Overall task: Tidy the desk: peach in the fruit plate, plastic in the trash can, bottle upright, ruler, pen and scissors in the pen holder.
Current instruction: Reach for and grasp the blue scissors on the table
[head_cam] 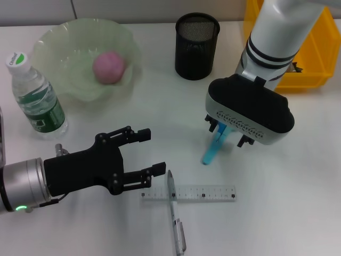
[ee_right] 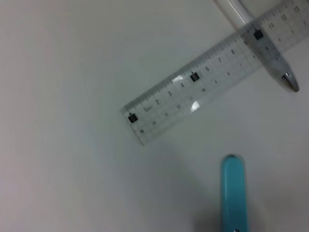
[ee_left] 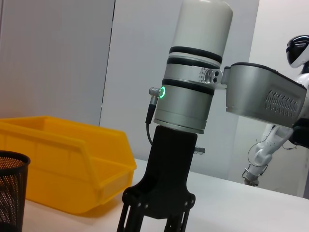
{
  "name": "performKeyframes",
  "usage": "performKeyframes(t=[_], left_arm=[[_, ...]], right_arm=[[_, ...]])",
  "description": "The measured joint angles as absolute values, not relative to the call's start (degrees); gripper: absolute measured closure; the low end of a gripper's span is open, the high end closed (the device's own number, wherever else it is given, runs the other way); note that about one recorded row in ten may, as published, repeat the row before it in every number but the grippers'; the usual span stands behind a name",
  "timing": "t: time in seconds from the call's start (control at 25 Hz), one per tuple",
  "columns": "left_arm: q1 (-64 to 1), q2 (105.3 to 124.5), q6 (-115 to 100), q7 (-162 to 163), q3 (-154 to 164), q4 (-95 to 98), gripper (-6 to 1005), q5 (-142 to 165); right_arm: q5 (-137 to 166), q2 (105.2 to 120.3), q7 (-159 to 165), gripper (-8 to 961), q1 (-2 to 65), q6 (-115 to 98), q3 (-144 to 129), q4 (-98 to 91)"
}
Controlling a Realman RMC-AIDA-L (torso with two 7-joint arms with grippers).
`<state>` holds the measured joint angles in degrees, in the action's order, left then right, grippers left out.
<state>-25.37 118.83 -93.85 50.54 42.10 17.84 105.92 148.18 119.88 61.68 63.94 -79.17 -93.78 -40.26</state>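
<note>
The right gripper is held above the table, in front of the holder, and is open above the scissors. The blue scissors are beneath the open fingers; whether their near end touches the table's surface cannot be told. In the right wrist view the scissors' blue tip is seen near the ruler, apart from it.

The ruler lies flat on the table, well in front of the holder, and is crossed by the pen, which lies under it. In the right wrist view the pen is seen through the clear ruler.

The left gripper is held with its fingers spread apart and nothing between them, just beside the ruler's end, on the side away from the scissors.

The peach is seen lying in the plate, to the left of the holder. The bottle stands upright, touching or just beside the plate's front rim. A yellow bin stands to the right of the holder, at the table's far edge.
</note>
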Motion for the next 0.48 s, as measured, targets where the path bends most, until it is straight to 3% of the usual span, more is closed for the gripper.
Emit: performKeyframes(t=[0.48], left_arm=[[-25.29,118.82,-94.15,50.54,42.14,17.73,200,105.70]], right_arm=[[146.17,119.89,61.71,300,64.39,-76.32,-96.83,-39.78]])
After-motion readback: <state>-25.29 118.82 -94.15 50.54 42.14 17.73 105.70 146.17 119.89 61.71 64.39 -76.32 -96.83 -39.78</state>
